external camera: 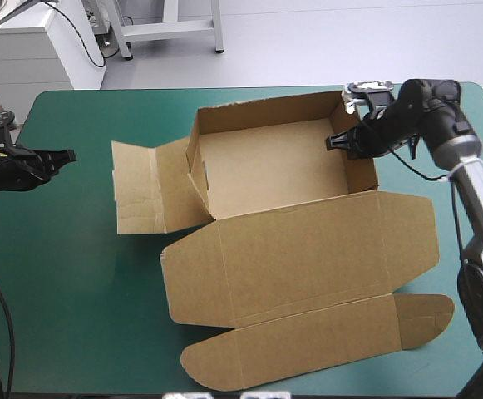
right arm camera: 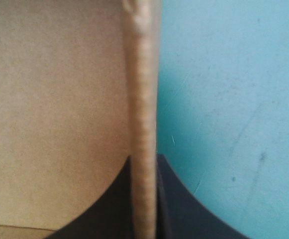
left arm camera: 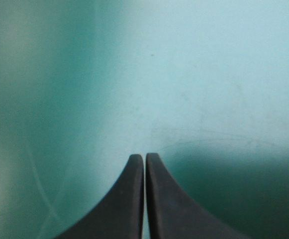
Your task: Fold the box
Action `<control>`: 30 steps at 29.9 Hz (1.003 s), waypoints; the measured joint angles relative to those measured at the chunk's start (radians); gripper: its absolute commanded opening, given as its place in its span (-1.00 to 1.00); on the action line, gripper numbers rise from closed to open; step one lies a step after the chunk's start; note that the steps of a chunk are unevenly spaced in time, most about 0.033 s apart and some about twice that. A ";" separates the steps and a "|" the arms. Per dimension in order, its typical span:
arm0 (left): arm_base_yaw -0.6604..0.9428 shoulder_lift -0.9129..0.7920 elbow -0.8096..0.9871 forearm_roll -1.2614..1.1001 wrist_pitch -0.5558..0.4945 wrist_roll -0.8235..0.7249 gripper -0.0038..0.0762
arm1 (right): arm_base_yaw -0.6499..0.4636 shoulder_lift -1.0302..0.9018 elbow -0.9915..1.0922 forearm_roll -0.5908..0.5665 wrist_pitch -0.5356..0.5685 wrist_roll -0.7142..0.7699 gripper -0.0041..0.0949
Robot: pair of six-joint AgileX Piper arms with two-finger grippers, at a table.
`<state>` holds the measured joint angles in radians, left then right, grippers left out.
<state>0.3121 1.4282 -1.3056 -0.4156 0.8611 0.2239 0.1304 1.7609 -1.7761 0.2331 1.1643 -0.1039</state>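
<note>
Box (external camera: 266, 166) is sitting in the middle of the teal-green cover (external camera: 75, 274), the right gripper (external camera: 334, 143) is pinching its right wall (external camera: 362, 170) upright, the left gripper (external camera: 66, 155) is hovering closed and empty near the cover's left edge, and next, probably, the left flap (external camera: 137, 195) is needing raising.

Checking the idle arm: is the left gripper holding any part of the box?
No: the left gripper is shut empty over bare teal-green cover, apart from the box.

Pale grey floor (external camera: 308, 41) beyond the table (external camera: 75, 274); a white cabinet (external camera: 25, 58), perhaps; metal legs (external camera: 216, 25).
</note>
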 measured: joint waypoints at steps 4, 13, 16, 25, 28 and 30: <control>0.042 0.037 0.000 -0.243 0.028 0.106 -0.92 | -0.076 -0.071 0.000 0.104 0.006 -0.037 -0.95; 0.013 0.110 0.000 -0.755 0.179 0.391 -0.92 | -0.167 -0.152 -0.001 0.332 0.020 -0.140 -0.95; -0.029 0.110 0.000 -0.885 0.227 0.448 -0.92 | -0.167 -0.155 -0.001 0.369 0.018 -0.150 -0.95; -0.086 0.053 0.000 -0.985 0.328 0.528 -0.92 | -0.155 -0.155 -0.001 0.366 -0.031 -0.150 -0.95; -0.086 0.015 0.000 -0.990 0.344 0.530 -0.92 | -0.116 -0.154 -0.001 0.323 -0.062 -0.145 -0.95; -0.086 -0.010 0.000 -0.990 0.349 0.530 -0.92 | -0.078 -0.148 -0.001 0.301 -0.092 -0.143 -0.95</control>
<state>0.2257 1.4186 -1.3056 -1.4060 1.2104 0.7540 0.0523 1.6133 -1.7771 0.5346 1.0721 -0.2472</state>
